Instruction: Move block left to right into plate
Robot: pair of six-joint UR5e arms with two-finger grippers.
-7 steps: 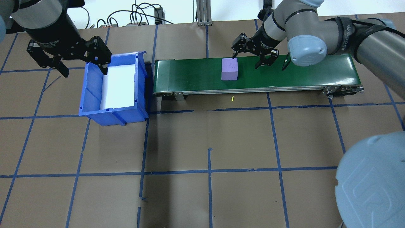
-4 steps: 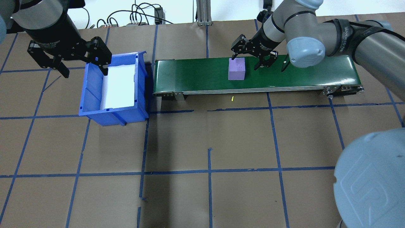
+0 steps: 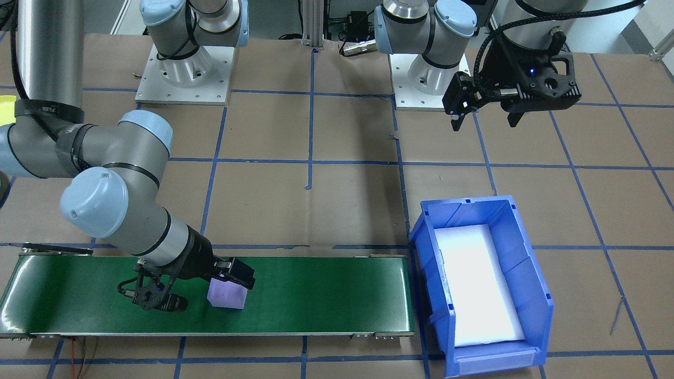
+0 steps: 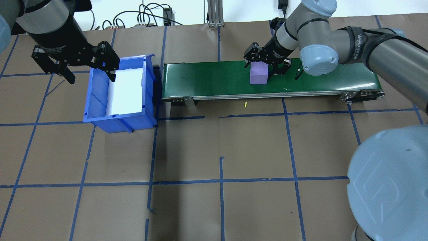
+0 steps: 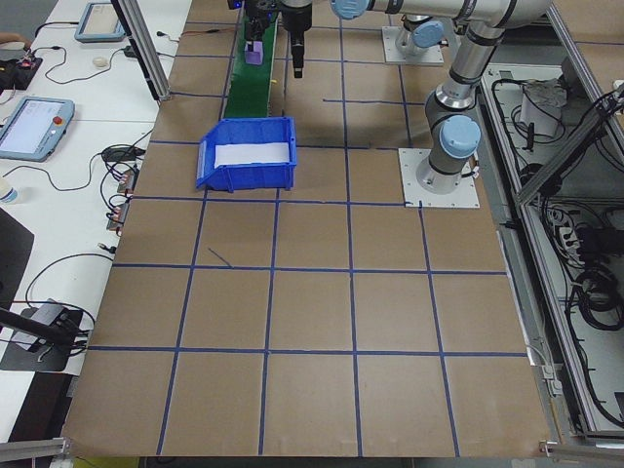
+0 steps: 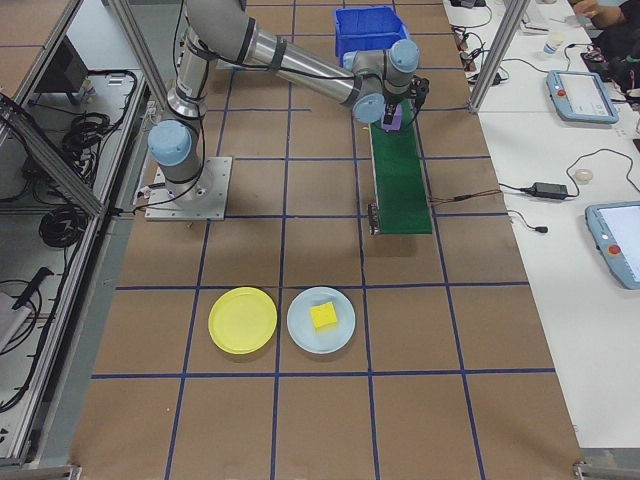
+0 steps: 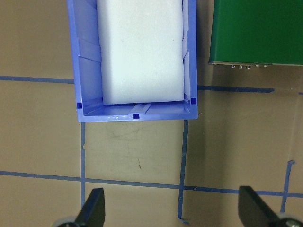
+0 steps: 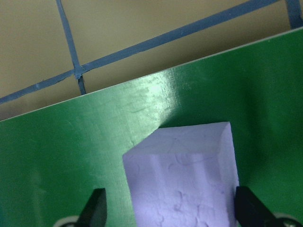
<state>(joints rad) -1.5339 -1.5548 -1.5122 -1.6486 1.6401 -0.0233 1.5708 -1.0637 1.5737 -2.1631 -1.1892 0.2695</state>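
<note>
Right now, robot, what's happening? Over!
Right gripper open, straddling purple block on green belt. Left gripper open, idle. Yellow plate empty. Path clear.

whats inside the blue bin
The blue bin holds only a white foam pad lying flat across its floor; no block is in it. The left gripper covers its far corner in the overhead view, and the floor under the pad is hidden.
</note>
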